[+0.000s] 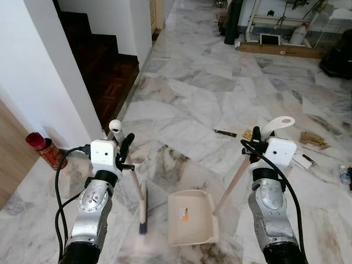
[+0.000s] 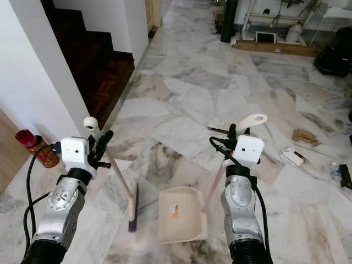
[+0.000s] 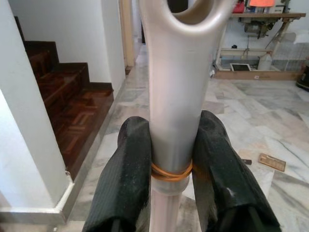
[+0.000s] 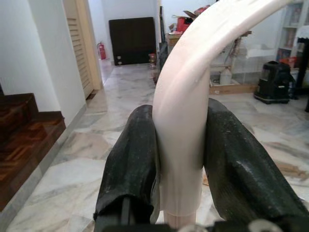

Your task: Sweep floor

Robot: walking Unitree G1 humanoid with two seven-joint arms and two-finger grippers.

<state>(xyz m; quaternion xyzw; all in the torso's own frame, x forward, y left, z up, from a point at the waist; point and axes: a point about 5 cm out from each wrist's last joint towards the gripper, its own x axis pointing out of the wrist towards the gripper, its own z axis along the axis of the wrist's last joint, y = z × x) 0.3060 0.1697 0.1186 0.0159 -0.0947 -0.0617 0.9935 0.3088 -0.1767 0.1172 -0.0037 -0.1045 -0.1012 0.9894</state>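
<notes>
My left gripper (image 1: 124,147) is shut on the pale handle of a broom (image 1: 133,184), whose dark bristle head (image 1: 143,214) rests on the marble floor. In the left wrist view the black fingers (image 3: 125,179) clamp the handle (image 3: 176,96) at an orange rubber band. My right gripper (image 1: 254,142) is shut on the curved cream handle of a dustpan (image 1: 190,217), which sits on the floor right of the bristles, and its fingers (image 4: 133,159) squeeze that handle (image 4: 181,140). Scraps of cardboard and paper (image 1: 311,140) lie on the floor ahead to the right.
A dark wooden staircase (image 1: 104,66) rises at the left behind a white wall. A red canister (image 1: 44,148) stands by the wall. A small dark strip (image 1: 224,132) lies on the floor. Furniture and a white frame (image 1: 275,33) stand at the far end.
</notes>
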